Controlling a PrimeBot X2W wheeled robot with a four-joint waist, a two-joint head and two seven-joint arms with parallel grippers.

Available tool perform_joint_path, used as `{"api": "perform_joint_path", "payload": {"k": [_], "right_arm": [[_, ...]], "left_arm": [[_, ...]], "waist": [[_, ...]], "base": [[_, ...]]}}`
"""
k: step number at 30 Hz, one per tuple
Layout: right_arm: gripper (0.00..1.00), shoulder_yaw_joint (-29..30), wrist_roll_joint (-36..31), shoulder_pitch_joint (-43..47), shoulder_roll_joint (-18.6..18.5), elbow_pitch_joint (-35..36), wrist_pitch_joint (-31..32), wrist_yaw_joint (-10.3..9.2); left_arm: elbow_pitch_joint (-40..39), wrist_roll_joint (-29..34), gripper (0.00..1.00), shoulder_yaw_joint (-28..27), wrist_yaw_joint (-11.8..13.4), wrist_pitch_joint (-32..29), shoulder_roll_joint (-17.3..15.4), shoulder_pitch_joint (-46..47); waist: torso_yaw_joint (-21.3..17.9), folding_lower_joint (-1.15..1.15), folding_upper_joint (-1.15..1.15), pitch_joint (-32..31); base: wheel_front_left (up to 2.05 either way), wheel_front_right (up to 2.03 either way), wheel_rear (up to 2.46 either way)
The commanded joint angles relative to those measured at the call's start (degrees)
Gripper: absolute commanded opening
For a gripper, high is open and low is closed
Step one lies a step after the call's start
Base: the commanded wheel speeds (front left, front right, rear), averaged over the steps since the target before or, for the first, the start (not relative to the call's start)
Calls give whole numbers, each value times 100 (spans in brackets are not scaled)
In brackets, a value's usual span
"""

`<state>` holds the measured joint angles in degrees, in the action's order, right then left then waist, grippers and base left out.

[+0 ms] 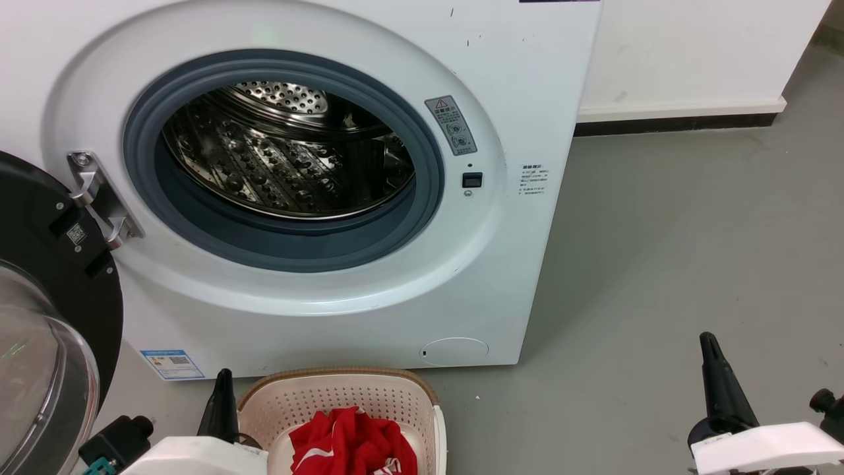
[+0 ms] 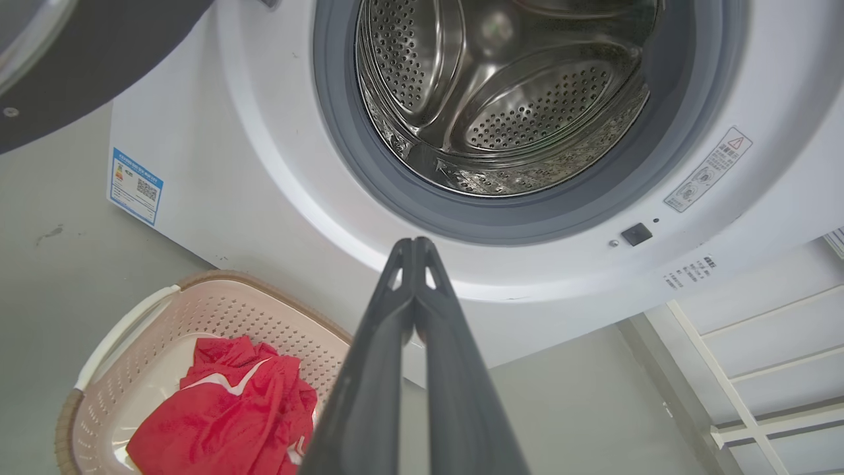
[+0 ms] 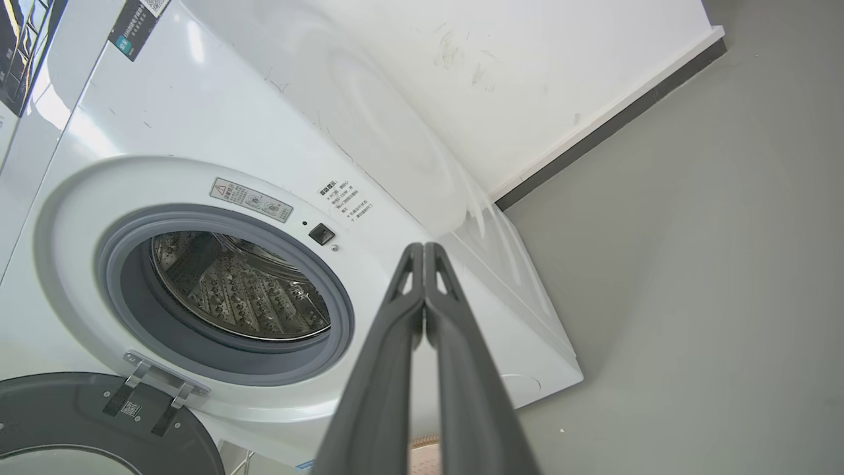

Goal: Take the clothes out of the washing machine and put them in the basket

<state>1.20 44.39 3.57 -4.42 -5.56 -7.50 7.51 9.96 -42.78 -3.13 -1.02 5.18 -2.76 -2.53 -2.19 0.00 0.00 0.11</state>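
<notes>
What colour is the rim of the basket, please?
Brown with a woven look; the basket rim shows best in the left wrist view.

The washing machine [image 1: 527, 86] porthole [image 1: 283, 161] gapes unblocked, door [image 1: 46, 264] hanging aside left.

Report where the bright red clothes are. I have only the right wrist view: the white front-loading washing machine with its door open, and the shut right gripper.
Observer: The bright red fabric clothes lie in the cream perforated plastic basket, which stands in front of the white front-loading washing machine.
Operator: Check the bottom of the drum.
Observer: The left wrist view looks into the perforated steel drum, and no red fabric shows there.
Operator: Give me the left gripper's state.
Observer: The left gripper is shut with its fingers together, holding nothing. In the head view it is at the basket's left side.
</notes>
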Motion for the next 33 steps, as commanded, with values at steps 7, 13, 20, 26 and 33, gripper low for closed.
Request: {"api": "perform_joint_path", "payload": {"k": [7,13,20,26,33], "right_arm": [[0,23,696,-252,-61,-61,144,-1],[0,39,1155,-337,-67,-138,245,-1],[0,60,1659,-420,-71,-228,354,-1],[0,80,2058,-483,-72,-298,451,-2],[0,108,2553,-573,-70,-388,573,-2]], "left_arm": [[2,-668,0,-63,-109,-159,-12,234],[45,-1117,0,-93,-164,-265,-12,305],[89,-1604,0,-128,-226,-386,-13,382],[128,-2000,0,-155,-279,-478,-14,450],[176,-2497,0,-188,-347,-598,-14,529]], "waist": [[19,0,0,1],[34,0,0,1],[52,0,0,2],[67,0,0,2],[88,0,0,3]], "base": [[0,0,0],[0,0,0],[0,0,0],[0,0,0],[0,0,0]]}}
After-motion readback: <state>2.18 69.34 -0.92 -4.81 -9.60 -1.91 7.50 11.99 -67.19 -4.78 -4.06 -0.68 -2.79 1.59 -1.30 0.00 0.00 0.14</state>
